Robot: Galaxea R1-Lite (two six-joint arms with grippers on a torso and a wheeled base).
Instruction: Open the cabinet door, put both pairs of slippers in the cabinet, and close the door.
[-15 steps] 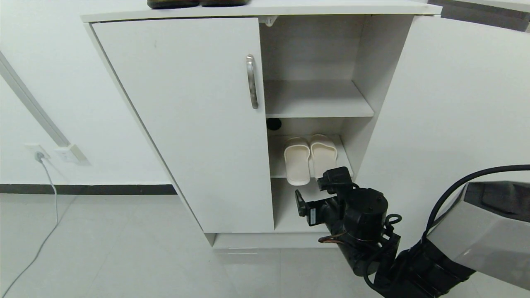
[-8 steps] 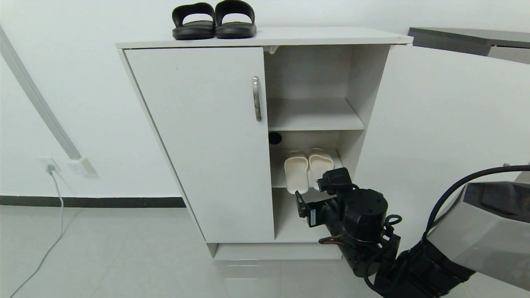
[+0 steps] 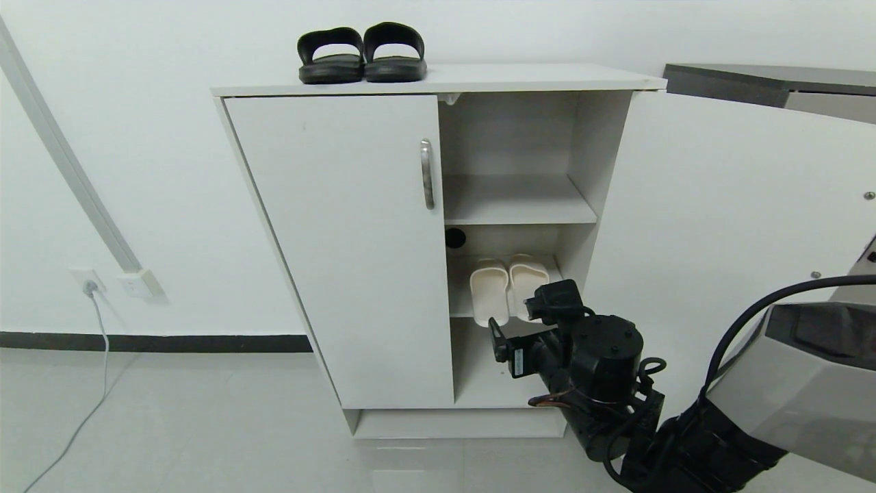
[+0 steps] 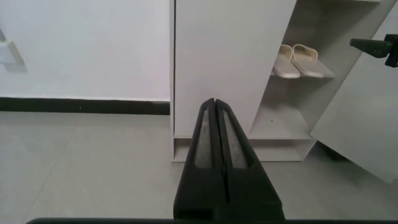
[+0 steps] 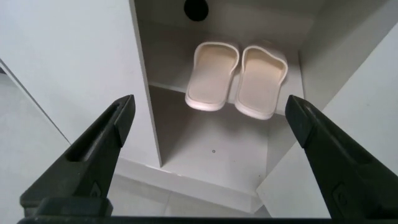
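we see a white cabinet point(image 3: 602, 157) standing against a white wall, its right door point(image 3: 725, 226) swung wide open and its left door point(image 3: 342, 246) shut. the right gripper point(image 3: 517, 320) hangs in front of the open half, just below and in front of the middle shelf, its fingers spread wide and holding nothing. a pair of black slippers point(image 3: 363, 53) sits side by side on top of the cabinet, above the shut door. a pair of cream slippers point(image 3: 508, 286) lies side by side on the middle shelf inside, their near ends poking a little over the shelf's front edge, apart from the right gripper. the left gripper point(image 4: 214, 106) is over the tiled floor point(image 3: 171, 424), well back from the cabinet, its fingers pressed flat together with nothing between them. a metal handle point(image 3: 427, 174) runs upright along the shut door's inner edge. behind the cream slippers is a small dark round spot point(image 3: 455, 238), perhaps a hole in the back panel.
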